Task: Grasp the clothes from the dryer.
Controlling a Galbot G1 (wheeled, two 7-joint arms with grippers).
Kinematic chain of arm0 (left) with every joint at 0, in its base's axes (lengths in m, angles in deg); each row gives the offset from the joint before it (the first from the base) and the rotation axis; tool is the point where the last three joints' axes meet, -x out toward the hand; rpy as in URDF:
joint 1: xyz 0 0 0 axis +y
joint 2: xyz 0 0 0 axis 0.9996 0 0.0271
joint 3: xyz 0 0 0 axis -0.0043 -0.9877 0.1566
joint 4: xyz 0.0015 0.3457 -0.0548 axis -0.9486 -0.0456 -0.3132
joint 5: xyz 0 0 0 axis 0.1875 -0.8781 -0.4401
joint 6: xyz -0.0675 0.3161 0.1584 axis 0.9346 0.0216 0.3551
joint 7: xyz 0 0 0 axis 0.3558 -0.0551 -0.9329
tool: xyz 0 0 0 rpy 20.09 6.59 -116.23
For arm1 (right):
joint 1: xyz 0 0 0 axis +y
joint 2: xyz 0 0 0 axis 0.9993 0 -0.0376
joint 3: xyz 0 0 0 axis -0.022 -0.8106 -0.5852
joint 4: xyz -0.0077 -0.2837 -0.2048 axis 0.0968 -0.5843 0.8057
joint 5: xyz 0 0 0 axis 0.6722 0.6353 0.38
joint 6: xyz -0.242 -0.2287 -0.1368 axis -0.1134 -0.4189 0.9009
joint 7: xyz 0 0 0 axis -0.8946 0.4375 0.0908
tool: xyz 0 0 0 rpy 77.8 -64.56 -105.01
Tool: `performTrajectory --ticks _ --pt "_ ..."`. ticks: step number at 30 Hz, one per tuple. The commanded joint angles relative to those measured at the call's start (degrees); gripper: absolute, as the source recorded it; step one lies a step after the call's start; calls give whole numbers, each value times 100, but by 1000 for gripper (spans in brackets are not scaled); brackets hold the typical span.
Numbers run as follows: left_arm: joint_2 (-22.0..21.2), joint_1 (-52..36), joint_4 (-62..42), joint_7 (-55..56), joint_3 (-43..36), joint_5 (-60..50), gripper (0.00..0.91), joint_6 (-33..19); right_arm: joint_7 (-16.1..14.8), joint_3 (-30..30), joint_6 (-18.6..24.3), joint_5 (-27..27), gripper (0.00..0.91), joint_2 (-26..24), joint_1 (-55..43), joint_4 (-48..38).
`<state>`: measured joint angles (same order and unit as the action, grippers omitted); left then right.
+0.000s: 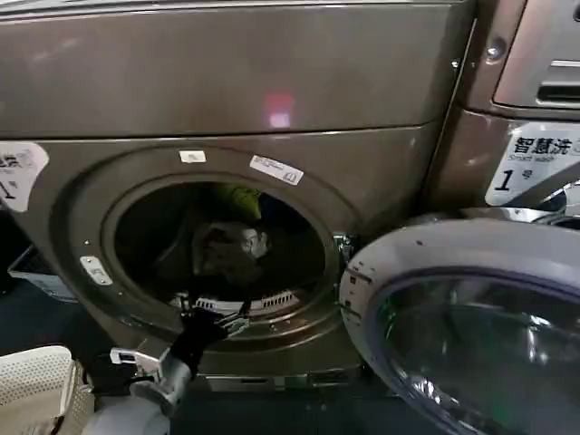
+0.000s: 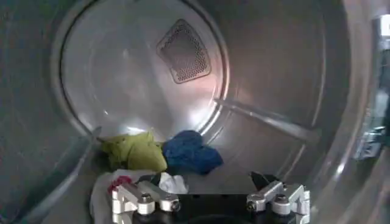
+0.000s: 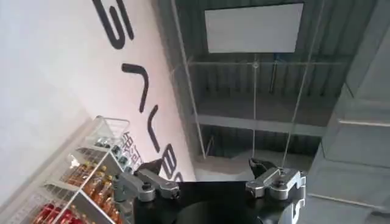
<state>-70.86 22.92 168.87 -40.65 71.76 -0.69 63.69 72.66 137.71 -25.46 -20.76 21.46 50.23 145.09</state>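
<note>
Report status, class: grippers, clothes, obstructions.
Left gripper open at dryer mouth. Right gripper open, aimed away. Clothes on drum floor, ungrasped. Nothing blocking.

Yellow-green, blue, red-printed white clothes (image 2: pixel 159 159); bronze dryer (image 1: pixel 227 91)

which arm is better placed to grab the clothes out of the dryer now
Left. The left gripper is at the dryer opening, fingers open, facing the clothes on the drum floor. The right gripper points up at a ceiling, away from the machine.
</note>
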Motion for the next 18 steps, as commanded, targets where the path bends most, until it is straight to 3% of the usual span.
performTrajectory --ticks 1,9,14,18 --pt "-2 -23 -12 -9 -19 3 907 -32 105 12 -130 84 907 13 30 69" --pt "132 -714 -526 125 -227 225 907 -557 190 -29 -204 229 907 88 50 205" --pt "44 -1627 -1496 338 -503 232 907 -711 557 -5 -682 -243 907 47 65 530" --pt "-58 -2331 -2420 440 -723 179 907 -892 720 28 -626 -251 907 12 114 515"
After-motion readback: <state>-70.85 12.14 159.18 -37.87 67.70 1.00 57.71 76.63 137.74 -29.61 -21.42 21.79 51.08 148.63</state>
